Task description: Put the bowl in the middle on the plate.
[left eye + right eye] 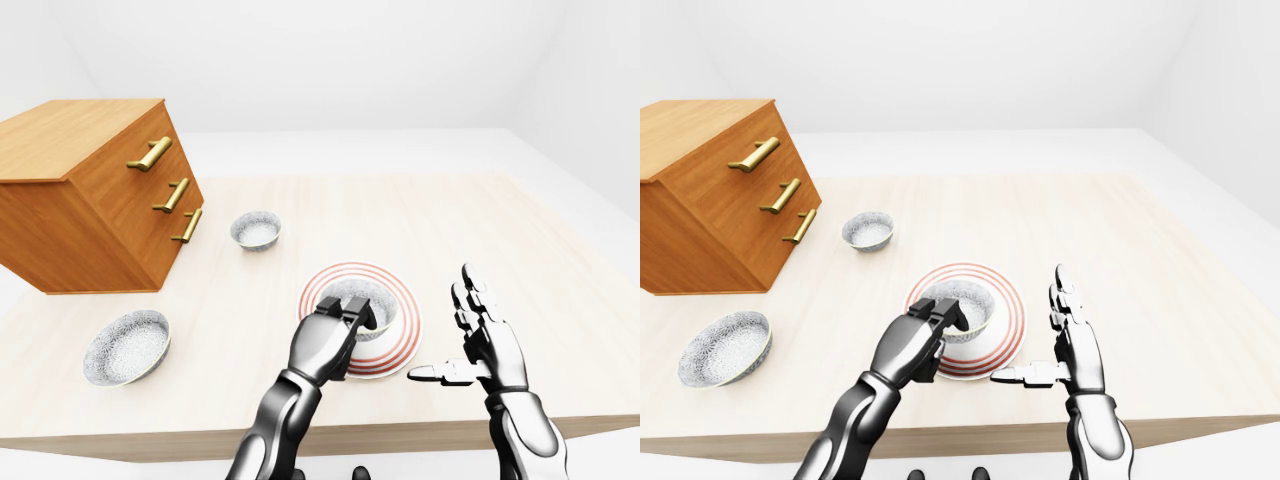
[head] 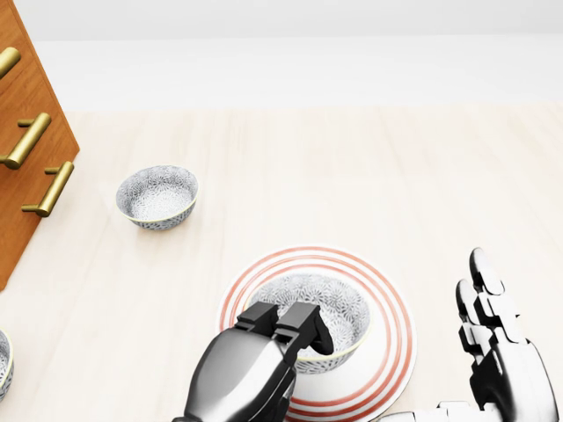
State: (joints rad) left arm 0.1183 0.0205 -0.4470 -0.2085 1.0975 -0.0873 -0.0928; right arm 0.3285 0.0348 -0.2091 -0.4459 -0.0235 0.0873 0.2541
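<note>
My left hand (image 1: 328,345) has a glossy silver shell and blocky black fingers (image 2: 297,323); my right hand (image 1: 487,343) shows silver segments with black joints. Behind each runs a rounded chrome forearm (image 1: 283,415).

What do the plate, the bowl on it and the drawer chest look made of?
Plate: probably glazed ceramic, white with red rings. Bowl: likely ceramic too, grey speckled pattern. Drawer chest: wood by its grain; handles look brass, golden sheen.
</note>
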